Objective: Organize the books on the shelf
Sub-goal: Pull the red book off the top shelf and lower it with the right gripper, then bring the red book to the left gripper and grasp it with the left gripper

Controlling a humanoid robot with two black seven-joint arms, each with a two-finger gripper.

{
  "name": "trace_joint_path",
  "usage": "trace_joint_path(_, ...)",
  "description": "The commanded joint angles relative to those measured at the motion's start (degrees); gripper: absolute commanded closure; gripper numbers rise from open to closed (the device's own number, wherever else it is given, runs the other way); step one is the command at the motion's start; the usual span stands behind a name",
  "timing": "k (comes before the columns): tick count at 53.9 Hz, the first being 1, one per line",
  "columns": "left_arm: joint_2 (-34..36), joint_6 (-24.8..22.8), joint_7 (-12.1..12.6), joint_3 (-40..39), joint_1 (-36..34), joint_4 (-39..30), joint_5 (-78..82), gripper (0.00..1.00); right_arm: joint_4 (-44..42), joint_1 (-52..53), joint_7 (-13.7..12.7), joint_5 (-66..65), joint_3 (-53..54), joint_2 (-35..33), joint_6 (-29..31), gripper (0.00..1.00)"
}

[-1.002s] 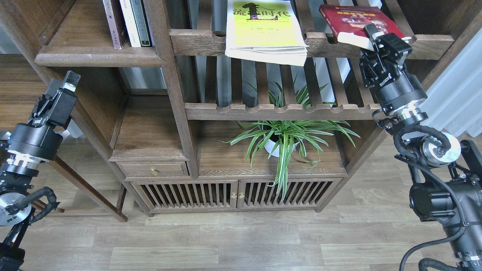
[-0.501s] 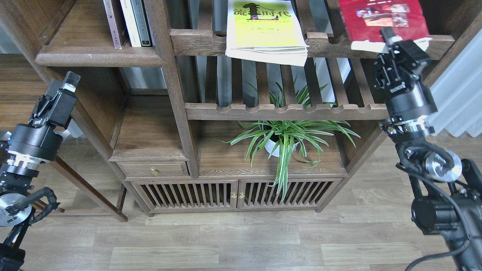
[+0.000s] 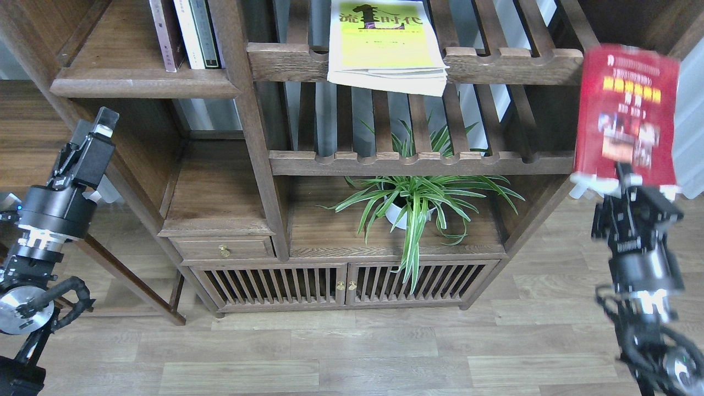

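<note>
The bright red book (image 3: 627, 110) with a yellow title is held upright and blurred at the far right, off the racks, its cover facing me. My right gripper (image 3: 624, 180) is shut on its bottom edge. The yellow-green book (image 3: 385, 47) lies flat on the upper slatted rack, overhanging the front rail. A dark maroon spine (image 3: 161, 33) stands on the solid dark-brown shelf (image 3: 143, 83) at the top left, beside thin white and dark-green volumes (image 3: 197, 30). My left gripper (image 3: 103, 122) hangs below and left of that shelf, empty; its fingers cannot be told apart.
Two slatted racks (image 3: 418, 162) with scalloped rails fill the middle. A spider plant in a white pot (image 3: 418, 201) stands below them. A small drawer (image 3: 223, 248) and slatted cabinet doors (image 3: 346, 283) sit at the bottom. A white curtain (image 3: 690, 110) hangs on the right.
My right gripper pulled the red book off the upper rack, down and to the right, and turned it upright. The left arm barely moved.
</note>
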Motion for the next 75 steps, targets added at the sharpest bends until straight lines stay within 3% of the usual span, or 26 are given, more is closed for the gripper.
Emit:
trace_joint_path(1,-1.6,0.0,-0.1,1.2,1.2,0.7,-0.1,0.0,-0.1,-1.5,-0.4,-0.1,-1.7,0.3,0.0,0.95)
trace_joint_path(12,-5.5,0.0,-0.5,4.1,6.8,0.6,-3.5,0.0,-0.5,-2.2,-1.6,-0.3,-9.1,0.4,0.0,0.95)
trace_joint_path(19,-7.9,0.0,-0.3,6.9,11.2,1.5,-7.2,0.0,-0.7,-1.6,-4.8,-1.3,-15.1,0.4,0.0,0.95)
trace_joint_path(29,-8.2,0.0,0.2,11.1,12.1,3.9,-10.4,0.0,-3.1,4.0,-5.6,-5.6,-25.2,2.2,0.0,0.94)
trace_joint_path(37,-8.2,0.0,0.0,12.2,13.3,3.8,-14.9,0.0,-5.5,7.0,-8.3,-10.0,-32.0,2.4,0.0,0.94)
trace_joint_path(54,-8.2,0.0,0.0,16.5,15.6,1.7,-25.2,0.0,-7.4,13.4,-8.7,-11.4,-39.9,5.9,0.0,0.94)
trace_joint_path(75,-8.8,0.0,-0.5,23.8,15.5,-0.9,-31.2,0.0,-12.5,14.8,-8.7,-11.4,-41.0,12.7,0.0,0.93)
